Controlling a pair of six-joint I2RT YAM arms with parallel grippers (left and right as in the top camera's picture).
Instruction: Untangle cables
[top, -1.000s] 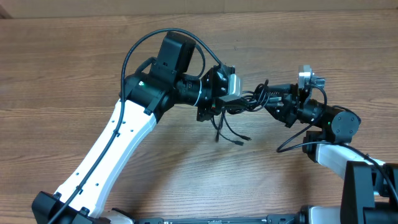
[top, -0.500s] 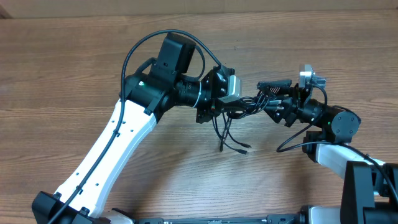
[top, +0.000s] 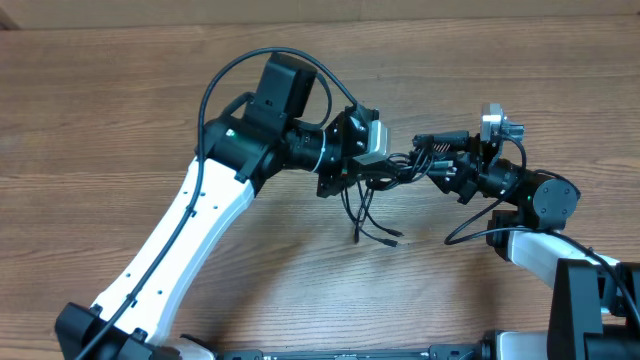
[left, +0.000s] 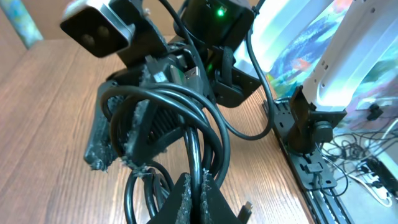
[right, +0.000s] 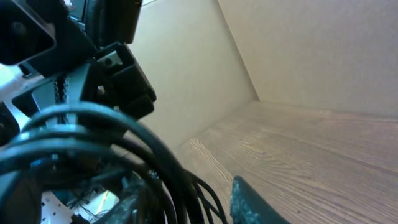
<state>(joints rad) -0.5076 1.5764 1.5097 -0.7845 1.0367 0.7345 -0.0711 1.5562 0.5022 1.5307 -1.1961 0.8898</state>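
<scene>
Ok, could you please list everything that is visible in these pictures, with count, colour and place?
cables: one bunch, strands too tangled to count, black, held above the middle of the table between both grippers, loose ends hanging toward the wood
table: one, brown wood, under everything
board: one, beige, along the table's far edge
left arm: one, white and black, reaching in from the near left corner
right arm: one, black and white, at the near right
left gripper: one, black, shut on the cables
right gripper: one, black, open, with cable loops between its fingers
</scene>
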